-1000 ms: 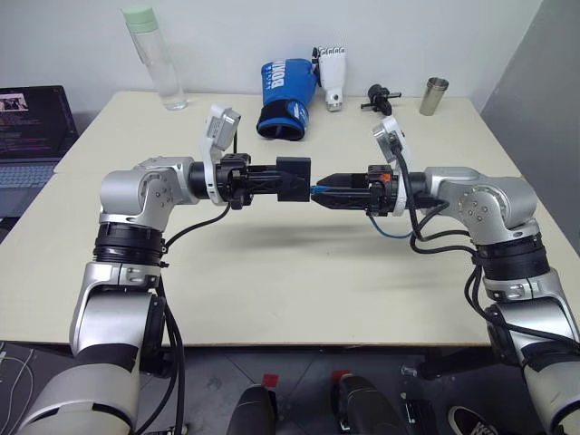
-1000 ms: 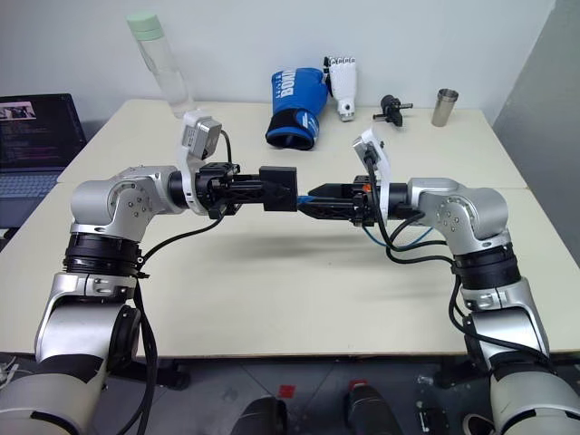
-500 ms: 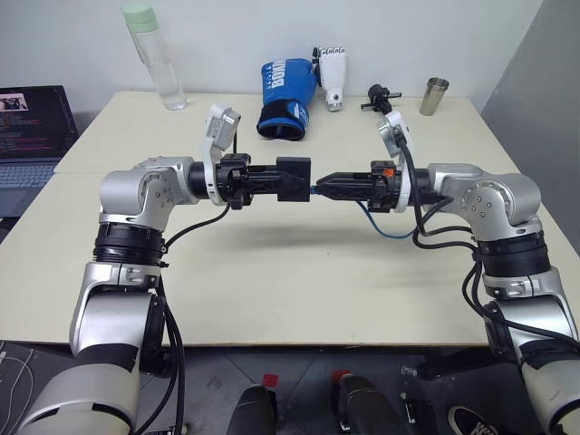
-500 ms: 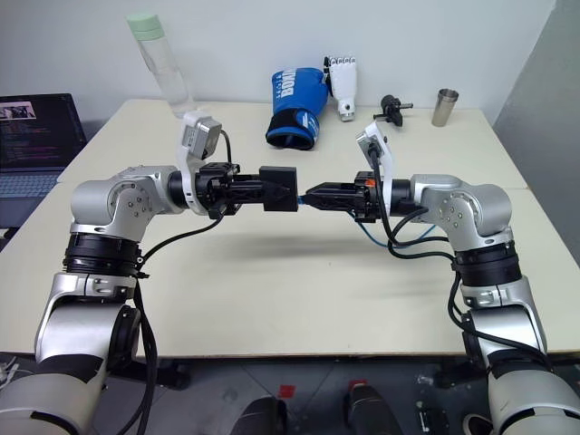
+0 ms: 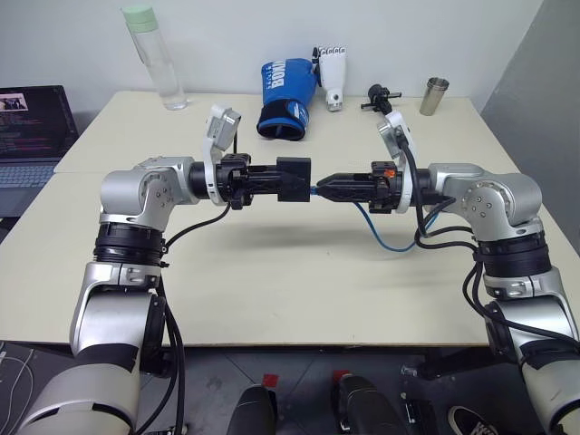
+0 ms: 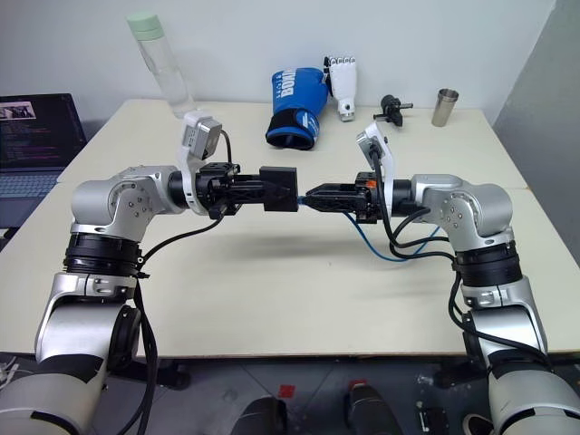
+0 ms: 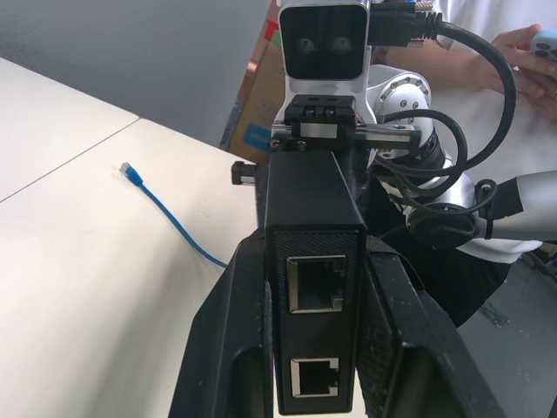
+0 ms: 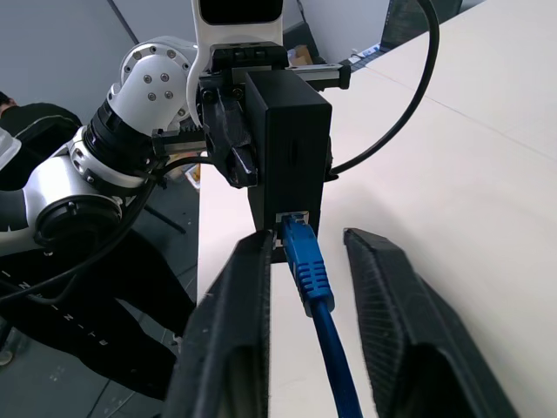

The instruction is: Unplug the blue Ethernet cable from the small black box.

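A cream table (image 5: 272, 290) stands against a white wall, with a laptop (image 5: 32, 136) at its left edge and a bottle (image 5: 154, 59), a blue boxing glove (image 5: 285, 100) and a metal cup (image 5: 436, 95) along the far side. Above the middle of the table the 2 arms meet, both grippers level and pointing at each other. The left gripper (image 5: 276, 178) is clamped on the small black box (image 5: 294, 178); the right gripper (image 8: 305, 296) has its 2 fingers slightly apart on either side of the plug, with gaps showing, so it is not pinching yet. The blue Ethernet cable (image 5: 381, 231) is plugged into the box's right edge and sags in a loop toward the right arm. Risks, as I judge them: pulling with loose fingers would slip off the plug; pulling without pressing the latch could drag the box out of the left gripper's hold or strain the port.
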Robot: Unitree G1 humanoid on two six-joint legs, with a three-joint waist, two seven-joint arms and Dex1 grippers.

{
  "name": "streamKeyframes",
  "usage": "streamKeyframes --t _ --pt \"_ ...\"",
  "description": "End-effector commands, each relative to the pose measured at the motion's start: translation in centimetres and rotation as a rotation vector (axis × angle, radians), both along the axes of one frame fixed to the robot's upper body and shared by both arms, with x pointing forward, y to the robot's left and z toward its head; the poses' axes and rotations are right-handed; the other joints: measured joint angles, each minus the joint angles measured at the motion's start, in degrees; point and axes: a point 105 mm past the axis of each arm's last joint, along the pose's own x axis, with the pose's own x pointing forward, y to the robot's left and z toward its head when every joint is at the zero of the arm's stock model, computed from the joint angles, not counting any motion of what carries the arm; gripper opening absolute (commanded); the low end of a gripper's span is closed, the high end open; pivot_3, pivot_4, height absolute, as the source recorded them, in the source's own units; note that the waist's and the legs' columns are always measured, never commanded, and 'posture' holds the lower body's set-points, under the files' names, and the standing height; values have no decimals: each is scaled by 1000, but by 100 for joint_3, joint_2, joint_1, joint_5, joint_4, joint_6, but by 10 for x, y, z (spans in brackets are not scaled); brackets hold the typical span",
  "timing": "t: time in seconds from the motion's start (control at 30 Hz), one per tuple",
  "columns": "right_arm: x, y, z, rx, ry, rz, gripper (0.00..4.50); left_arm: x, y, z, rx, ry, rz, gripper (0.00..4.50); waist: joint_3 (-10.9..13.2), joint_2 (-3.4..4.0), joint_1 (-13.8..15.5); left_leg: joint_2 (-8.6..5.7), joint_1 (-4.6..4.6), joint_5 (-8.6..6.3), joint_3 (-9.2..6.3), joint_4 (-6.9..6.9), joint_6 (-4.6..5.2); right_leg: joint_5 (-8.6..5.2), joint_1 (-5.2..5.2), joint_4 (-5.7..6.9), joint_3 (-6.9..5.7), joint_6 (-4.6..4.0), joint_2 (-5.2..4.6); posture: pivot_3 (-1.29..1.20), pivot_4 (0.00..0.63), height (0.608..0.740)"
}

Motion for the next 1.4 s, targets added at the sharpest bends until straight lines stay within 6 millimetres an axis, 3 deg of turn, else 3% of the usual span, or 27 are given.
streamKeyframes --t 0.03,0.57,0.8,1.13,1.4 --pt "-5 2 14 40 -25 31 1502 -3 -1 16 -17 -59 -15 784 0 0 -1 0 0 0 0 0 0 0 0 0 0 0 0 0 150 740" --pt "2 3 9 17 -41 16 1502 -4 -1 18 -20 -67 -12 784 0 0 -1 0 0 0 0 -3 0 0 0 -5 0 1 0 0 150 740" --pt "3 5 11 23 -49 24 79 -3 0 17 -19 -67 -2 784 0 0 -2 0 -1 0 0 -3 0 -1 0 -6 0 1 0 0 150 740" --pt "-4 5 9 17 -48 60 78 -2 1 18 -19 -70 4 784 0 0 -1 0 -1 0 0 -4 0 0 0 -7 -1 1 0 0 150 740" --pt "-9 -21 8 -20 -27 33 78 -9 13 16 20 -66 2 784 1 2 -1 0 -7 0 -1 -6 0 0 -1 -17 -2 1 0 0 150 740"
